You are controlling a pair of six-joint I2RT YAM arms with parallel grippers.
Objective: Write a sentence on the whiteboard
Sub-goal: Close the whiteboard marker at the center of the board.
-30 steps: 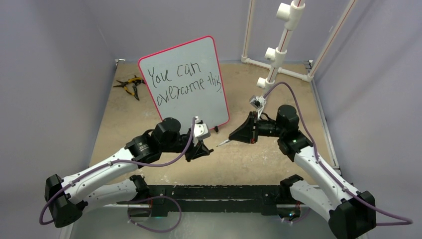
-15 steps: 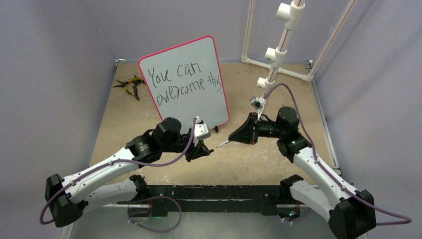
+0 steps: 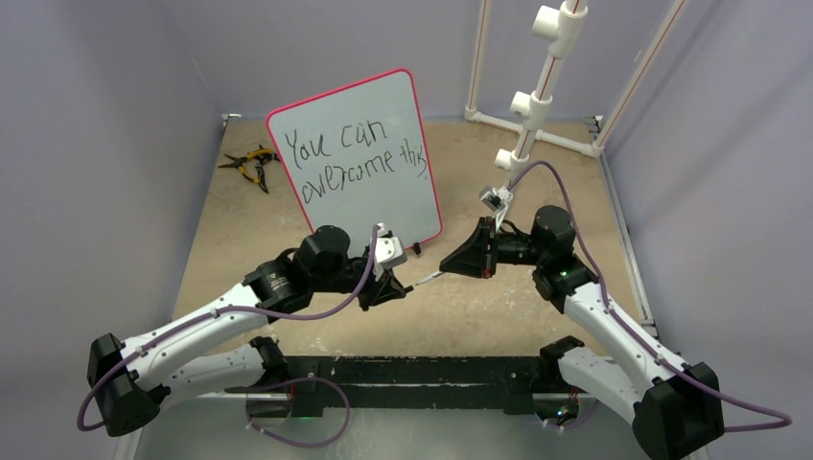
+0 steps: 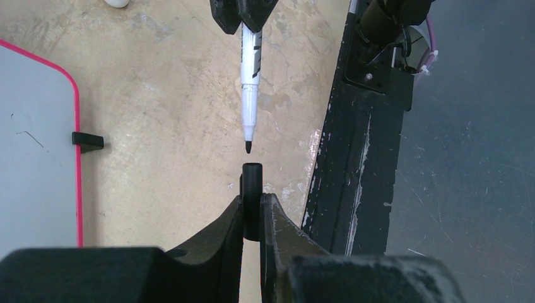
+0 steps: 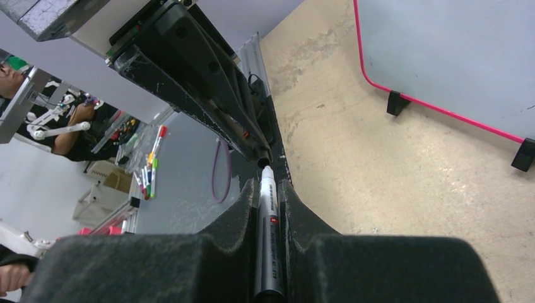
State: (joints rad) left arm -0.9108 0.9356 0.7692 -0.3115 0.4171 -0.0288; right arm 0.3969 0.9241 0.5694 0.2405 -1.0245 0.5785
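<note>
The whiteboard point(image 3: 360, 163) with its red-pink rim stands upright at the back on small black feet. The sentence point(image 3: 350, 158) in black marker reads "You can overcome this" in two lines. My right gripper point(image 3: 451, 264) is shut on a grey-white marker point(image 5: 267, 233) with its black tip point(image 4: 248, 147) bare. My left gripper point(image 3: 398, 289) is shut on the black marker cap point(image 4: 252, 196), open end facing the tip. Tip and cap are almost in line, a small gap apart, in front of the board's lower right corner point(image 5: 404, 95).
Yellow-handled pliers point(image 3: 251, 163) lie at the back left. A white PVC pipe frame point(image 3: 537, 96) stands at the back right. The black base rail point(image 3: 422, 374) runs along the near table edge, also in the left wrist view point(image 4: 359, 145).
The marker tip and the cap have drawn slightly closer together. The board has not moved.
</note>
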